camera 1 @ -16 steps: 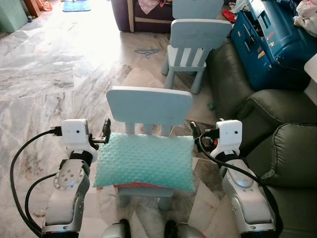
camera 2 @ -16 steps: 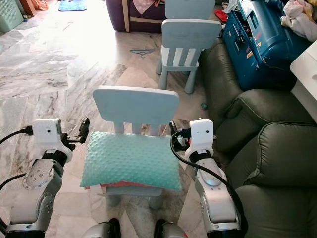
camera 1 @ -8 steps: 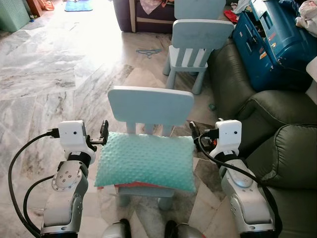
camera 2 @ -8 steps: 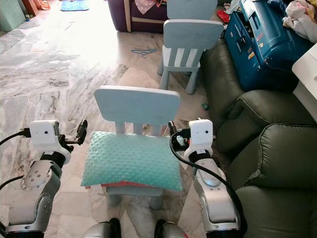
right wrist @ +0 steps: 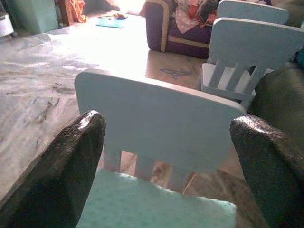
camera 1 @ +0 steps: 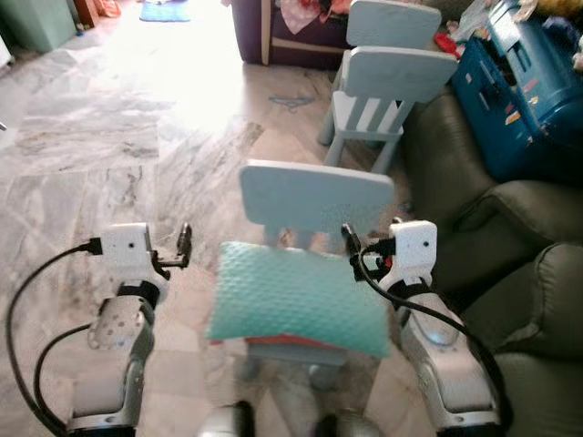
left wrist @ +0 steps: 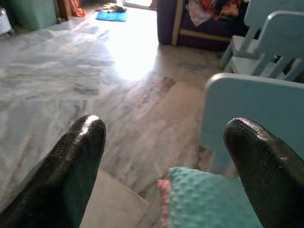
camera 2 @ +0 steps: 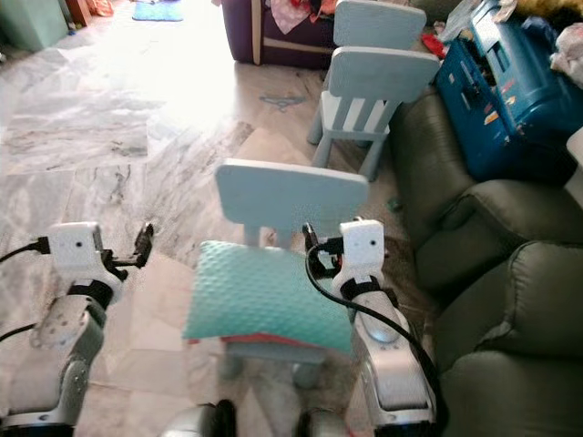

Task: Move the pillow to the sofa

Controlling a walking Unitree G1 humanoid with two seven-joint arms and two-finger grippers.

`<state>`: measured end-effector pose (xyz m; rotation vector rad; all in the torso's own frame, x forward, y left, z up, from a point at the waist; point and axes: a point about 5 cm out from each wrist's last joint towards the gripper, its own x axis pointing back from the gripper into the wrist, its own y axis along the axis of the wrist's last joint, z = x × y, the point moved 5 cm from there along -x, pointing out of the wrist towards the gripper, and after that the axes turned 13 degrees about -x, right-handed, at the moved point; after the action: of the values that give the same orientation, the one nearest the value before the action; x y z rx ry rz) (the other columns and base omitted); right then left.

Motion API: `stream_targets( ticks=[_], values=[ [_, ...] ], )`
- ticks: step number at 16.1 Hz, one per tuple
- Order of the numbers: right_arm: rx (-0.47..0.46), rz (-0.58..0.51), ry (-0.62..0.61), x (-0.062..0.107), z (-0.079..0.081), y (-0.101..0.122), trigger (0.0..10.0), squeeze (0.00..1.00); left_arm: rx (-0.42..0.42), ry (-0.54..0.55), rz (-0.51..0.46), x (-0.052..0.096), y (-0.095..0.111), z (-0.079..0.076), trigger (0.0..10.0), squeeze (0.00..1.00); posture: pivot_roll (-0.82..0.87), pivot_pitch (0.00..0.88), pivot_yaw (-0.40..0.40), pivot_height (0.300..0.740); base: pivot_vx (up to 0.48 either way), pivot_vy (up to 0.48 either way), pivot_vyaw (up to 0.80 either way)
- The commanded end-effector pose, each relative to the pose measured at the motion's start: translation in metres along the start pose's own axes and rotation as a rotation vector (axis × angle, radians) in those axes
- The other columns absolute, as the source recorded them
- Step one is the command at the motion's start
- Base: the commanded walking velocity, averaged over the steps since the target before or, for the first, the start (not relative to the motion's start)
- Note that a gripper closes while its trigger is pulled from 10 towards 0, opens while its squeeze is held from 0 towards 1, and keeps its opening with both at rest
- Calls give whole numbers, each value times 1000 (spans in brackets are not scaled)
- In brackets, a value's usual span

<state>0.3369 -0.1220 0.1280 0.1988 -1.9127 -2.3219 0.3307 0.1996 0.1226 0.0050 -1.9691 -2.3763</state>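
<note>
My left end effector (camera 1: 185, 238) has drifted left off the pillow (camera 1: 296, 298); both end effectors (camera 1: 347, 238) have shifted left together, gripping nothing.

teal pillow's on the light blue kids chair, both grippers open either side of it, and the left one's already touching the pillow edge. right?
Not quite. The left gripper is not touching: in the left eye view it hangs open over bare floor, clear of the pillow. The rest stands: the pillow lies on the light blue chair, and the right gripper is open at its other side.
</note>
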Motion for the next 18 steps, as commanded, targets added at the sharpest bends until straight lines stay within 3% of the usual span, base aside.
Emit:
stream_targets(
  ticks=[1,6,18],
  values=[
    [4,15,-28,3,-10,-5,10000,0,3,-20,14,1,-4,-7,10000,0,6,187,-57,740,0,0,0],
    [9,14,-32,3,-12,-5,10000,0,-20,-42,3,0,-2,-12,10000,0,4,182,-58,740,0,0,0],
    [13,12,-27,3,-11,-4,10000,0,11,-42,4,0,-4,-14,10000,0,-3,183,-65,740,0,0,0]
  ],
)
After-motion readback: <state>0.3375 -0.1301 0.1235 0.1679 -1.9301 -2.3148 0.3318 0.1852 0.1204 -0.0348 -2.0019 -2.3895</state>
